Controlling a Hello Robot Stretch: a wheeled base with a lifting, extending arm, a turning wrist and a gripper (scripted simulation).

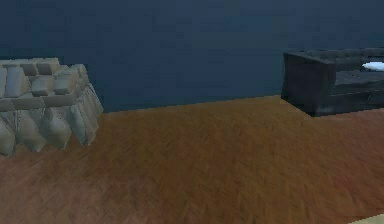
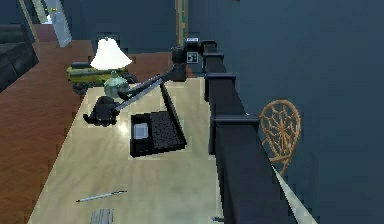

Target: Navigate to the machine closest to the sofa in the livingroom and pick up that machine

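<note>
1. Closest to the camera lies the near end of a pale table [image 2: 70, 170], bare except for a thin pen-like stick [image 2: 101, 196] and a small grey ribbed object. The picture's bottom edge cuts off the table's front corner.
2. A dark arm [image 2: 240, 165] rises from that bottom edge along the table's right side. I judge the robot is parked alongside so its reach spans the tabletop.
3. At the arm's far end the gripper [image 2: 120, 93] slants down and left over the table, toward a dark lump [image 2: 100, 112] and a small greenish thing [image 2: 120, 84]. I cannot tell whether the fingers are spread or pressed together. With those things lying at the tips, I also cannot tell whether the gripper holds anything.
4. The laptop [image 2: 157, 130] sits mid-table with its lid raised, near the arm and nearer the camera than the fingertips. I take it for the machine to pick up, but the dark lump is too shapeless to rule out.
5. A white-shaded lamp [image 2: 108, 52] stands at the table's far end, with a yellow-green object [image 2: 85, 73] beyond it. The arm partly hides a wicker chair [image 2: 281, 130].
6. Ahead, a wooden floor [image 1: 200, 160] runs to a blue wall [image 1: 180, 50]. A pale tufted armchair [image 1: 45, 100] is cut by the forward view's left edge. The dark sofa [image 1: 330, 80] and its light cushion [image 1: 372, 66] are cut by the right edge.
</note>
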